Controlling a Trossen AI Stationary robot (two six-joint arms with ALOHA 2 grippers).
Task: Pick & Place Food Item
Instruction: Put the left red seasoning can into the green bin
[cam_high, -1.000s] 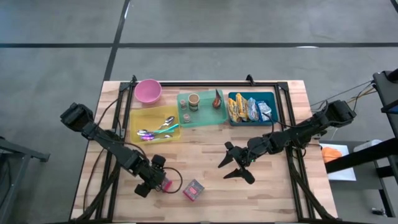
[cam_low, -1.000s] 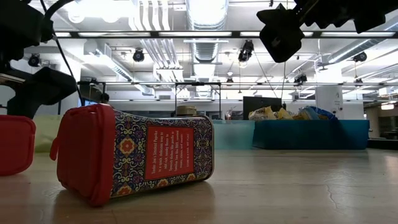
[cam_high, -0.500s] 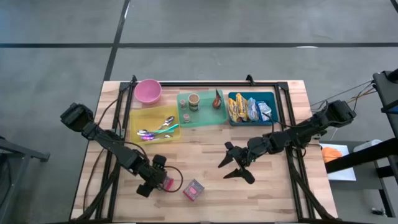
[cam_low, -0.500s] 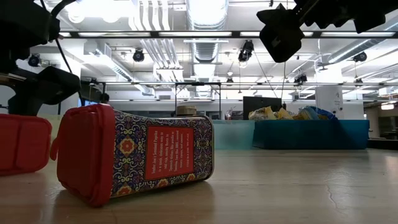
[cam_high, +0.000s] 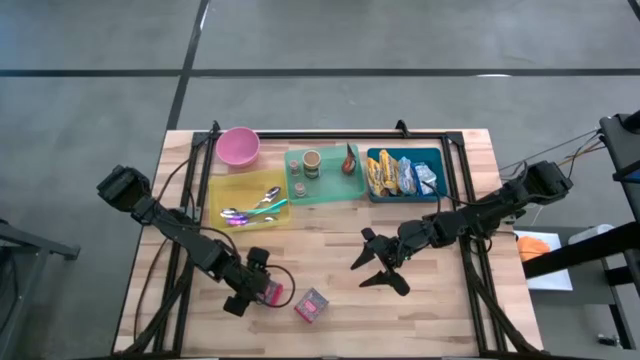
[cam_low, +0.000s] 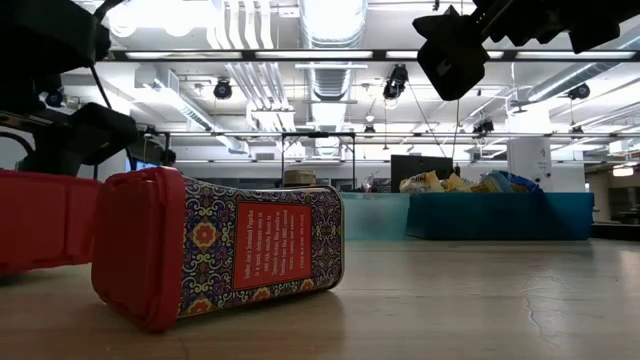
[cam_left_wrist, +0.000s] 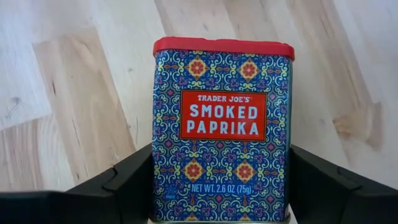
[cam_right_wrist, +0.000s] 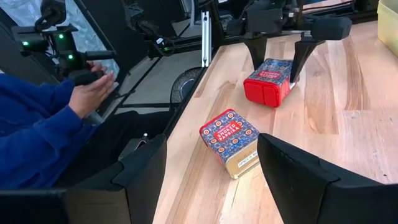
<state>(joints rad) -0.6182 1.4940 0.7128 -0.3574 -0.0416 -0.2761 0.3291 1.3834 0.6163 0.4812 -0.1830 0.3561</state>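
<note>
A smoked paprika tin (cam_left_wrist: 222, 124) with a red lid and a blue patterned label lies label-up near the table's near left edge (cam_high: 270, 294). My left gripper (cam_left_wrist: 221, 157) is shut on it. A second, similar tin (cam_high: 311, 305) lies on its side just to the right, resting on one broad face (cam_low: 220, 250). My right gripper (cam_high: 373, 268) hangs open above the middle of the table, with nothing between its fingers. My left gripper pinches the tin's two narrow sides (cam_left_wrist: 157, 186) between its two fingers (cam_left_wrist: 127, 183), near the bottom end, away from the red lid (cam_left_wrist: 224, 46). The fingers slant down from the table's left side and run steeply down across the tin's sides. The tin lies on the table.
Along the far edge stand a pink bowl (cam_high: 238, 146), a yellow tray (cam_high: 222, 190) with spoons, a green tray (cam_high: 330, 188) with small jars and a teal bin (cam_high: 440, 165) of snack packets. A person's hand and blue sleeve (cam_right_wrist: 43, 124) show beyond the table's edge.
The tin in my left gripper has slid a little along the table toward the second tin, and the gripper has moved with it. My right arm has kept still.
</note>
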